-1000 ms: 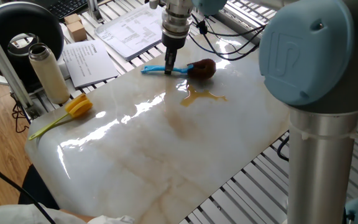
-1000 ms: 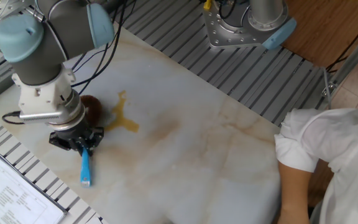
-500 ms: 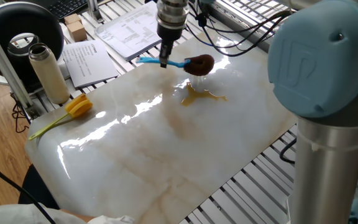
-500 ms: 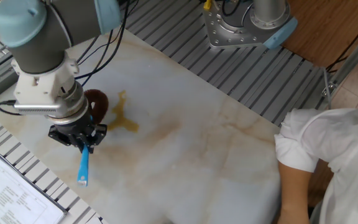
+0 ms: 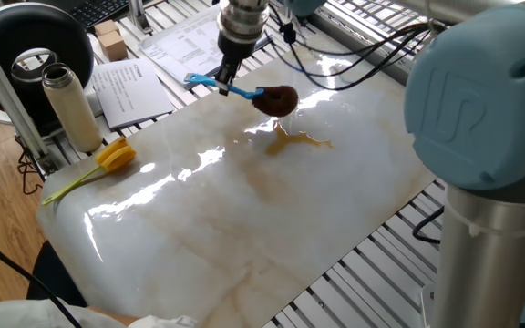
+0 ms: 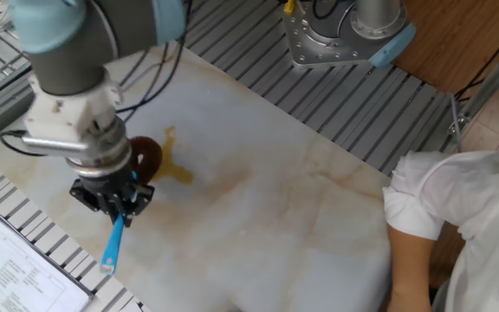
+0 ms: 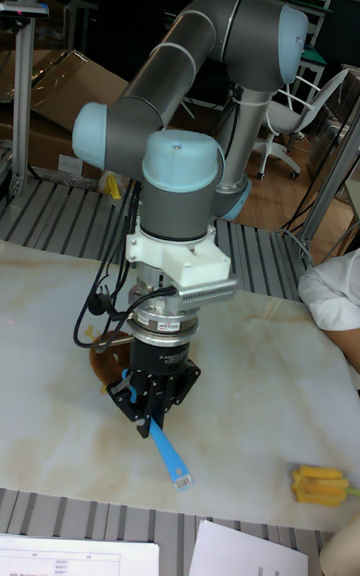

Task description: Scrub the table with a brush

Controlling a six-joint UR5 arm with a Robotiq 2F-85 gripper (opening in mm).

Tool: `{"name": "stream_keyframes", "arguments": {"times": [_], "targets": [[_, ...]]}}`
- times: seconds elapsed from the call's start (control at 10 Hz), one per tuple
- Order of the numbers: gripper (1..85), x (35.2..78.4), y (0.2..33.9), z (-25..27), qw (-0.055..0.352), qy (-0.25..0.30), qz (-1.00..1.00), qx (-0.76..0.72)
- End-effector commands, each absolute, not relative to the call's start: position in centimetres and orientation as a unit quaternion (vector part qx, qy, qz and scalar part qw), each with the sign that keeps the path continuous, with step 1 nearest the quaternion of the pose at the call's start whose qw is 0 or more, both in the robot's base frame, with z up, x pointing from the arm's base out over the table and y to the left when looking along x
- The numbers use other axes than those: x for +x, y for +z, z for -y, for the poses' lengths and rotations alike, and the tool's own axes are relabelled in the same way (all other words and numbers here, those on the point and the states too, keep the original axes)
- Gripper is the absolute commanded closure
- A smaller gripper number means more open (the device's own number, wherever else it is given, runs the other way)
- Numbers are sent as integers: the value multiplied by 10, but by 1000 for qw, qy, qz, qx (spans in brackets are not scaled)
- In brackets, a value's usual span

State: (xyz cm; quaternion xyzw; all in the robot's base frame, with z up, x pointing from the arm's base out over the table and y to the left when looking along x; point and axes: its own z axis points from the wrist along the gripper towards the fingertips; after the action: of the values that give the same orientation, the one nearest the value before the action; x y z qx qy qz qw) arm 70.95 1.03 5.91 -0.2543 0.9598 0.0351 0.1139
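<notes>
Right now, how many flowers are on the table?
0: a yellow sponge brush lies near the table edge, beside the bottle. A flower could hide behind the arm.

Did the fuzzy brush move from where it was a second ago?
Yes. The gripper has lifted the brush off the table. Its blue handle now tilts, and its head hangs just above the amber stain.

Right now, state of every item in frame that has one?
pincer: shut on the brush handle
brush: held, lifted, head hanging just above the table by the stain
table: glossy, not yet scrubbed
stain: amber, still there
yellow sponge brush: lying flat near the table's edge
bottle: upright, open
</notes>
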Motion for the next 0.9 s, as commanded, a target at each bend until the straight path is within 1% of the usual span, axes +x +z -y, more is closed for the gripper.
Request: {"name": "stream_keyframes", "arguments": {"times": [0.0, 0.1, 0.2, 0.4, 0.5, 0.7, 0.8], "targets": [[843, 722, 58, -23, 114, 54, -964, -234], [843, 723, 59, -27, 119, 61, -962, -239], [843, 728, 62, -35, 133, 73, -960, -234], [843, 742, 59, -41, 161, 60, -960, -221], [843, 741, 57, -41, 166, 53, -960, -218], [843, 722, 51, -24, 168, 47, -959, -221], [843, 719, 50, -23, 169, 51, -959, -224]]}}
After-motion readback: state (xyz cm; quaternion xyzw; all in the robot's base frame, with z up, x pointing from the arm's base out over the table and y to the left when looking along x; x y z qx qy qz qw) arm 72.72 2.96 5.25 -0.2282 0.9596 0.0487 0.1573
